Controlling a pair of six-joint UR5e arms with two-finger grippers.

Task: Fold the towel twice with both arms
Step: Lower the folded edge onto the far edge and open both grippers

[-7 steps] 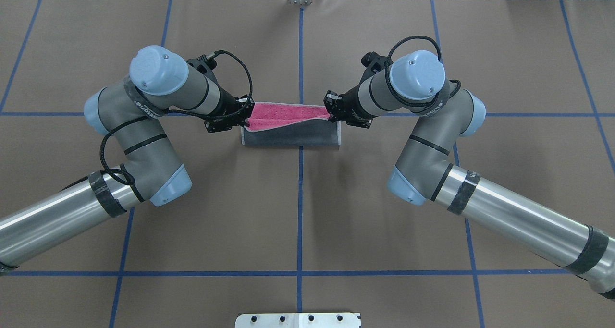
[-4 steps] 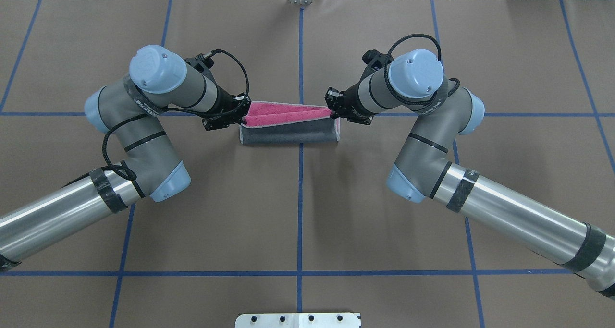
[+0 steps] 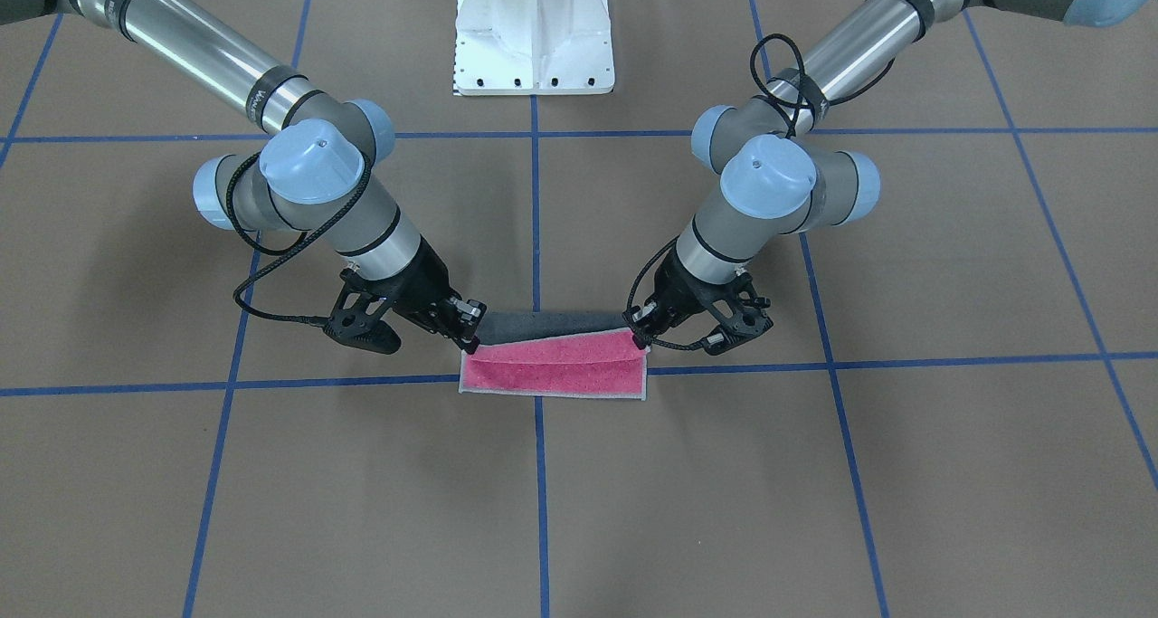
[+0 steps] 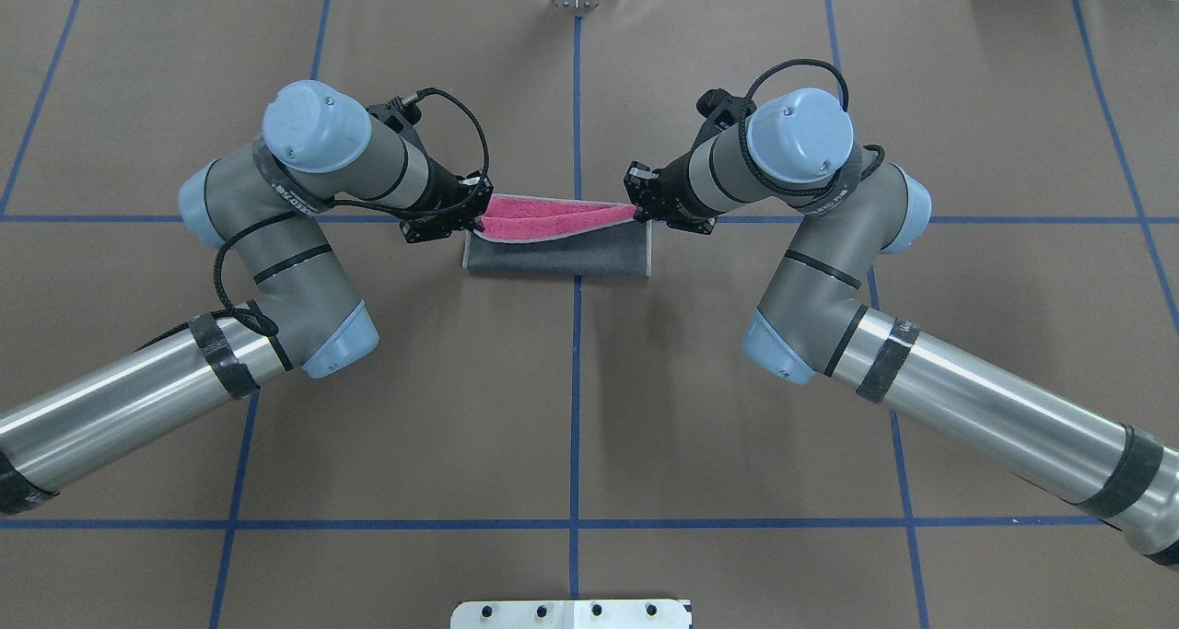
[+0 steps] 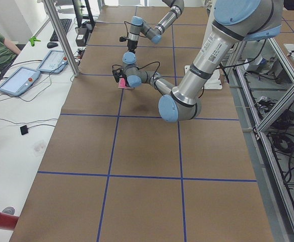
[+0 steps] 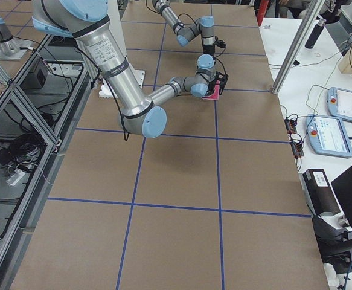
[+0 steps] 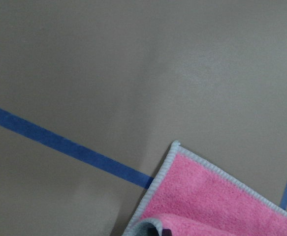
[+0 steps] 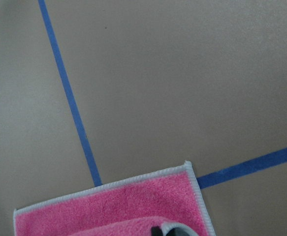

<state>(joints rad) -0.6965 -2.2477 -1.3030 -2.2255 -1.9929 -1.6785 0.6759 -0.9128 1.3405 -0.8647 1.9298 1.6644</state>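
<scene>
Pink terry on one face and dark grey on the other, the small square towel (image 4: 553, 259) lies at the middle of the brown paper-covered table (image 4: 571, 408), over the spot where two blue tape lines (image 4: 576, 362) cross.

My black two-finger left gripper (image 4: 472, 219) is clamped on the corner of the towel's raised edge on my left. My black two-finger right gripper (image 4: 637, 210) is clamped on the matching corner on my right. The light grey stitched edge runs between them with a slight sag, just above the layer below.

The raised half shows its grey face upward and curves down into a rounded fold on the side nearest my base. Beyond the held edge, a strip of the pink face lies flat and uncovered on the paper.

Each wrist camera shows one flat pink corner with its stitched border, close to a tape line. A curl of the held cloth sits at the bottom of each of those views, and my fingertips barely show there.

My silver-grey tubular left arm (image 4: 285, 261) and silver-grey tubular right arm (image 4: 820, 261) reach in from opposite sides, wrists angled toward each other. The white bolted pedestal (image 3: 534, 30) stands well apart from the towel.
</scene>
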